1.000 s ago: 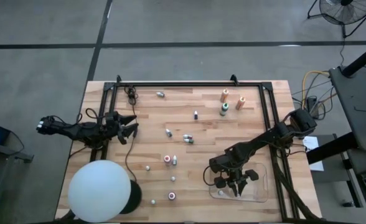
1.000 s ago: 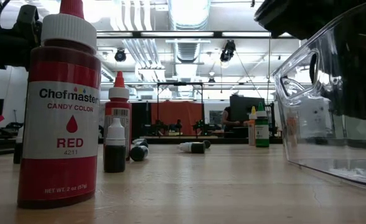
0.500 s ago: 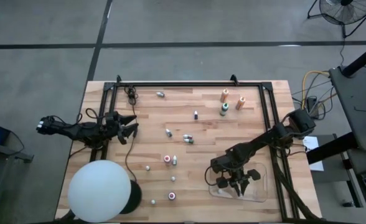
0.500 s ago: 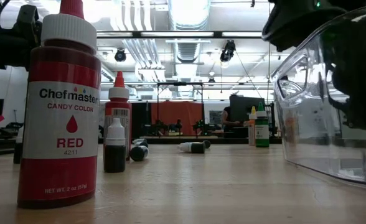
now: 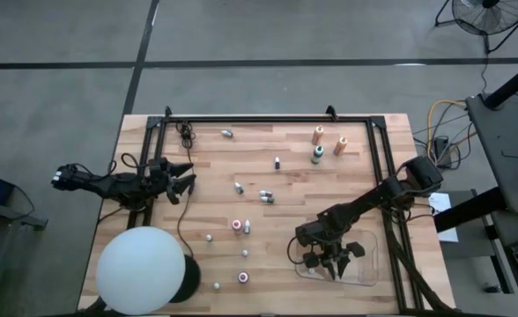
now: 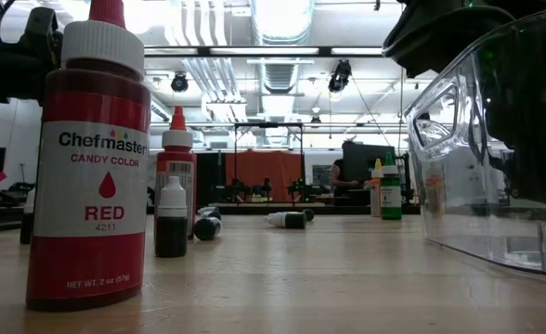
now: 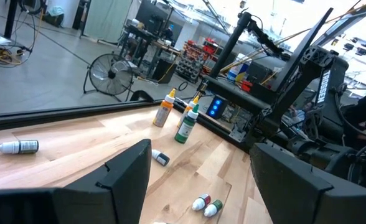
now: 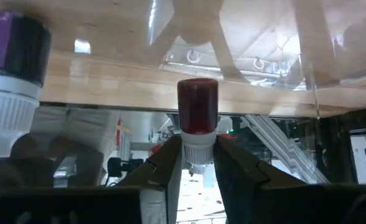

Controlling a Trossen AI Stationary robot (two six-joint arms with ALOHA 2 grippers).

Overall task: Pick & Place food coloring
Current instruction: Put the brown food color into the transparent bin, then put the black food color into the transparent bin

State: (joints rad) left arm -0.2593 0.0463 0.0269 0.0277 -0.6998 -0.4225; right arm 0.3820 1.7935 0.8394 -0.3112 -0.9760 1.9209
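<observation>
At the lower right, your right hand [image 5: 329, 262] now loosens around the red bottle [image 8: 197, 112] over the tray [image 5: 371, 275]; release is beginning.

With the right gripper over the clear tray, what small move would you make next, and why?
Probably open the right gripper fully: its fingers flank the small red bottle inside the clear tray, so releasing should leave it there.

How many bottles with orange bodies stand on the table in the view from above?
2. One orange bottle and a second orange bottle stand close together near the table's far edge, on the right arm's side, beside a green-capped bottle. Tiny ones elsewhere may be missed.
</observation>
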